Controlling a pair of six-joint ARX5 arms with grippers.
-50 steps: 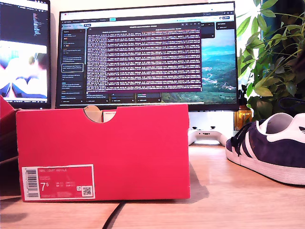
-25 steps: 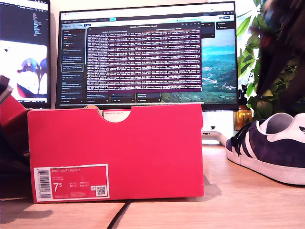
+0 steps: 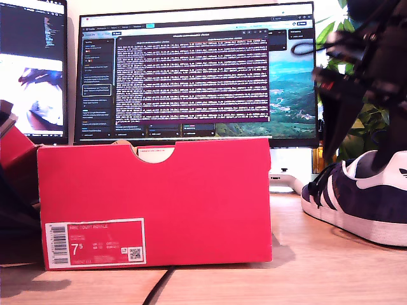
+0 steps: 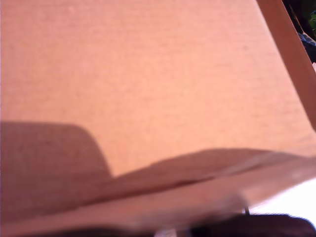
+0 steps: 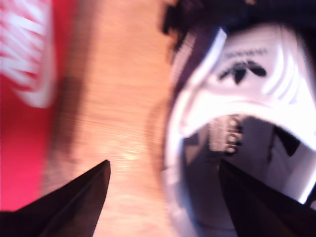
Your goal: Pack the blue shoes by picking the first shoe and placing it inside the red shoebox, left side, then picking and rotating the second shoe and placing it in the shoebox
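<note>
The red shoebox (image 3: 152, 197) stands on the wooden table at the centre-left of the exterior view, label side toward the camera. One blue shoe (image 3: 356, 203) sits at the exterior view's right, toe toward the box. My second gripper (image 3: 359, 155) hangs open over the shoe's heel. In the second wrist view, one of its fingers (image 5: 256, 202) is over the shoe's white-lined opening (image 5: 237, 98) and the other is over bare table. The shoebox's red side (image 5: 19, 148) shows there too. The first wrist view shows only blurred cardboard (image 4: 148, 74) up close, and my first gripper's jaws cannot be made out.
Two monitors (image 3: 197, 70) stand behind the box, with a white controller (image 3: 283, 181) under the larger one. A leafy plant (image 3: 372, 121) is at the exterior view's back right. A slanted red flap (image 3: 13, 152) and a dark shape are at its left edge. A black cable (image 3: 156, 289) runs forward.
The shoebox shifted toward the exterior view's right about a second ago and has stayed since. An arm came down from the upper right and now hangs over the shoe.
</note>
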